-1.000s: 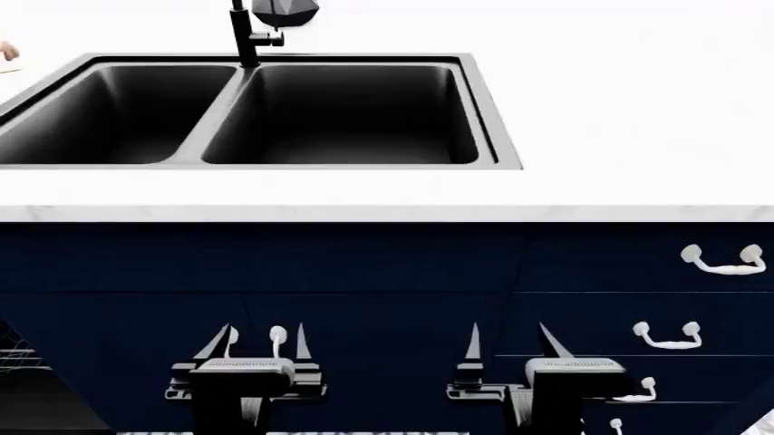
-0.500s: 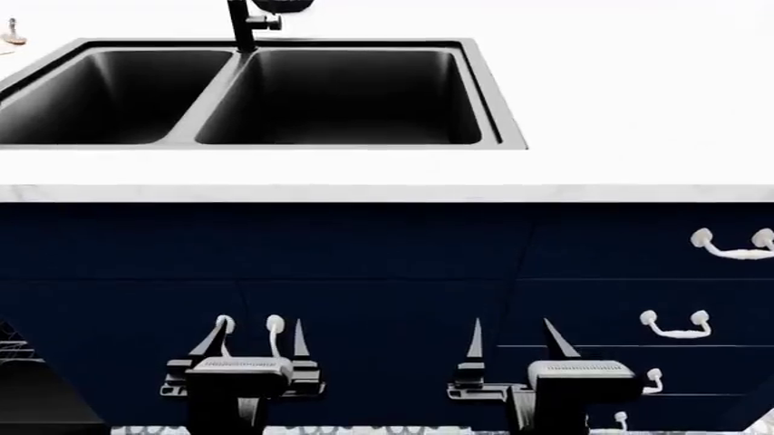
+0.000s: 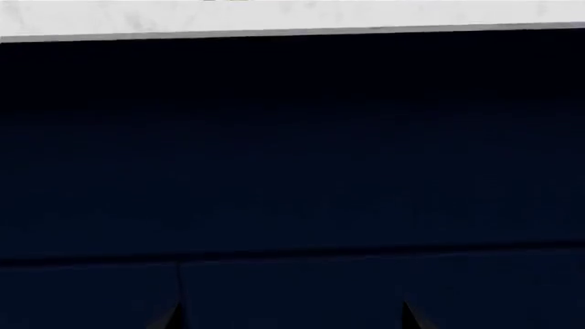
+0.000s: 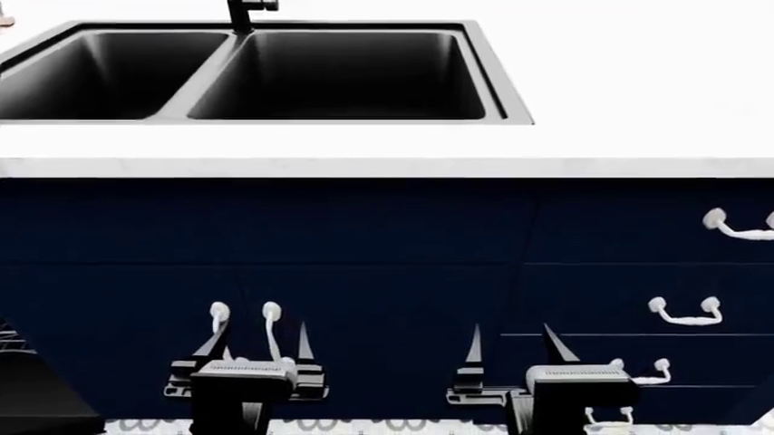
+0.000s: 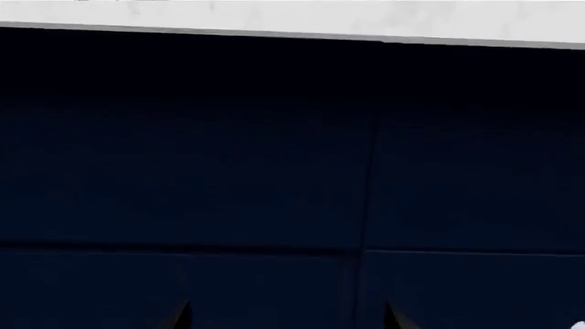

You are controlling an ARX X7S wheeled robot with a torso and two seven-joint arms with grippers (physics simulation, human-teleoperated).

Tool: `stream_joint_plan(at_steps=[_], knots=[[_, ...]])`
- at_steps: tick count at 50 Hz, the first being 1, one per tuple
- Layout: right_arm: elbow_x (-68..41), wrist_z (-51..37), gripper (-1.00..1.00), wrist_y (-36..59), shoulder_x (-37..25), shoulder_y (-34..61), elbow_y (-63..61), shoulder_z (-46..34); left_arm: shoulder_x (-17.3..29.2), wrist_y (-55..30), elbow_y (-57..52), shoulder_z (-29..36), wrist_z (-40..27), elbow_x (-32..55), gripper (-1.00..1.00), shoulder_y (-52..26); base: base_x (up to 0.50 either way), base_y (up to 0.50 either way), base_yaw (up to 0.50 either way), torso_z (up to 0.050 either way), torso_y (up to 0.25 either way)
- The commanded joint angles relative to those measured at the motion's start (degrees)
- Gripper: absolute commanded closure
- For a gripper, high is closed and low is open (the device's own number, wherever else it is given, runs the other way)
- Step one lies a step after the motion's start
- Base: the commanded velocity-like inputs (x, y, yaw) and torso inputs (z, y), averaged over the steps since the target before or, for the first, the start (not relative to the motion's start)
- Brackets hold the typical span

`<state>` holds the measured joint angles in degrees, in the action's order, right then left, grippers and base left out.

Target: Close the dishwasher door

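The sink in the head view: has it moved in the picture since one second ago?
Yes. The sink now sits higher in the frame, as does the countertop edge. Both shifted together, so the camera moved, not the sink.

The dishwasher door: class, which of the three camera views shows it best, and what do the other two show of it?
The head view. The dishwasher door appears only there, as a black panel cut off at the lower left corner, left of the left gripper. Both wrist views show only navy cabinet fronts under the white counter edge, with no door.

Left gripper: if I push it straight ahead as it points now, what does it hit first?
Most likely the navy blue cabinet front under the white countertop. The open black left gripper aims squarely at it; the gap is hard to judge.
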<state>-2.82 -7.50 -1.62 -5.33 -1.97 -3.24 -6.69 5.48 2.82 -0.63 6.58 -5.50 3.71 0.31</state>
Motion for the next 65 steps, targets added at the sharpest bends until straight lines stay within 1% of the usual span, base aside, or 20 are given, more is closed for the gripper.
stream_joint_plan(at_steps=[1,19,25,40,65], knots=[[-0.53,-0.96,-1.0,-0.38,-0.7,0.01,0.48,-0.97,0.73,0.36,0.31,0.98,-0.65,0.69,-1.0,-0.04,0.0,0.0,0.0,-0.05,0.0],[-2.31,-1.47,-1.0,-1.37,-1.72,-0.32,0.73,-1.65,0.98,-1.36,0.45,1.51,-3.13,1.59,-1.0,-0.64,0.0,0.0,0.0,-0.05,0.002],[-2.58,-1.78,-1.0,-1.65,-2.06,-0.48,0.75,-1.89,1.43,-0.47,0.37,2.36,-3.72,0.72,-1.0,-0.32,0.0,0.0,0.0,-0.05,0.012],[-2.25,-3.07,-1.0,-1.19,-2.56,-0.49,0.49,-2.94,2.06,-0.13,0.56,2.71,-3.84,2.64,-1.0,-0.17,0.0,0.0,0.0,-0.05,0.0],[-2.66,-4.44,-1.0,-1.61,-3.53,-0.41,1.04,-3.92,3.0,0.12,0.4,4.38,-4.56,3.28,-1.0,-0.05,0.0,0.0,0.0,-0.05,0.0]])
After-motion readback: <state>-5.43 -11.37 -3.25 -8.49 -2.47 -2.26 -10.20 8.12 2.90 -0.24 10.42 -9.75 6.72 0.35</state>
